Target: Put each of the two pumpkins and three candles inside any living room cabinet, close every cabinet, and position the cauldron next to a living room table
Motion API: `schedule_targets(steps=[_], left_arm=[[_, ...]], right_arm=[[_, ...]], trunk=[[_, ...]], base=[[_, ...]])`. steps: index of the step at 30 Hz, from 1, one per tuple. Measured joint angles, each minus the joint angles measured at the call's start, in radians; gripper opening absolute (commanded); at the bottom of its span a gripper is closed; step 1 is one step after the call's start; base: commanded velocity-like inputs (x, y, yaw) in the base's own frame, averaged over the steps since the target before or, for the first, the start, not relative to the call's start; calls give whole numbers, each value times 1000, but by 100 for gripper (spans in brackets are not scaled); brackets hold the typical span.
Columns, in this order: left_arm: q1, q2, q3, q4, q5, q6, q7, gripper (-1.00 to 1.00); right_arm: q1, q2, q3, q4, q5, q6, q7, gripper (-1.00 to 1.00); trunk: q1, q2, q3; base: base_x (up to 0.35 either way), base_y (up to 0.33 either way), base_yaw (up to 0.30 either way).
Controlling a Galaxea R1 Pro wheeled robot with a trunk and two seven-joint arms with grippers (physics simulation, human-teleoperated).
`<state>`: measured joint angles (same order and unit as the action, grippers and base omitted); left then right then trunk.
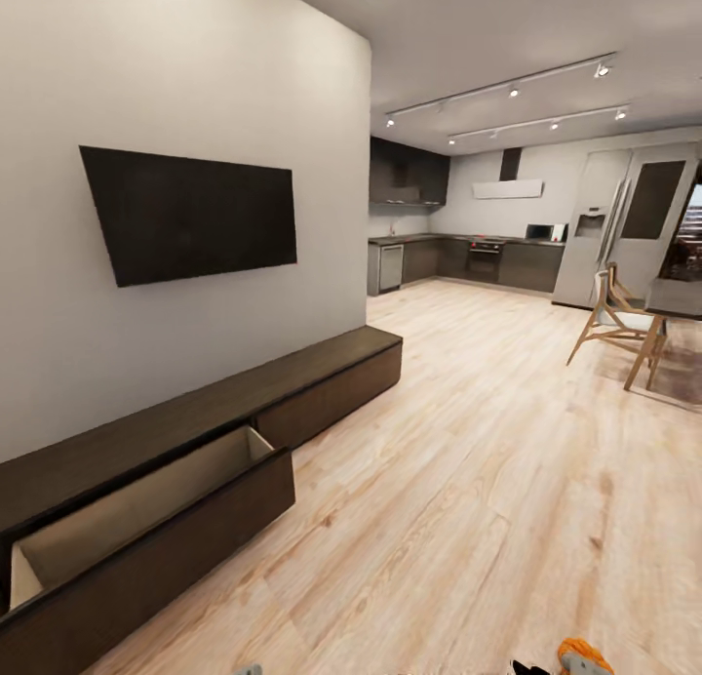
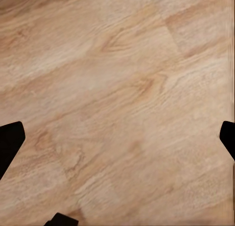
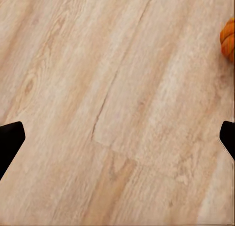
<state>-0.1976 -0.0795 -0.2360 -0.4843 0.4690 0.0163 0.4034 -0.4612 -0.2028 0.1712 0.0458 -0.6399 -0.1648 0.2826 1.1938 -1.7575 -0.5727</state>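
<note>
Standing open along the wall: cabinet (image 1: pixel 195 431) drawer (image 1: pixel 146 504). Pumpkin (image 3: pixel 227 38) on floor (image 3: pixel 117 108). Both grippers' fingers (image 2: pixel 11 142) (image 3: pixel 11 140) spread, empty. No legible writing.

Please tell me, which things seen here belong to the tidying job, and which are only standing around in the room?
For the job:
- cabinet, one drawer pulled open
- pumpkin on the floor

Just there:
- TV on the wall
- chair beside a table
- kitchen units at the far end
- fridge
</note>
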Motion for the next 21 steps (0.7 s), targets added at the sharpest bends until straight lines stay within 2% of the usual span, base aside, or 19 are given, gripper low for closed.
schedule_targets(steps=[10, 13, 15, 18, 21], left_arm=[[0, -1, -11, 0, -6, -2, -4, 100], [0, -2, -55, -9, -10, 6, -6, 100], [0, -8, -102, -18, -11, 11, -5, 100], [-2, -14, -131, -50, -12, 16, -5, 100], [-3, -17, -157, -119, -12, 41, -4, 100]], right_arm=[[0, 0, 0, 0, 0, 0, 0, 100], [0, 0, -1, 0, -1, 0, 0, 100], [0, 0, -1, 1, -1, 1, -1, 100], [0, 0, -2, 1, -1, 1, -2, 100], [0, 0, -2, 1, -2, 3, -16, 100]], trunk=[[0, 0, -5], [0, 0, -6], [0, 0, -7], [-1, 0, -8], [0, 0, -9]], base=[[0, 0, -290], [11, 0, -290], [175, 0, -290], [272, 0, -290], [196, 0, -290]])
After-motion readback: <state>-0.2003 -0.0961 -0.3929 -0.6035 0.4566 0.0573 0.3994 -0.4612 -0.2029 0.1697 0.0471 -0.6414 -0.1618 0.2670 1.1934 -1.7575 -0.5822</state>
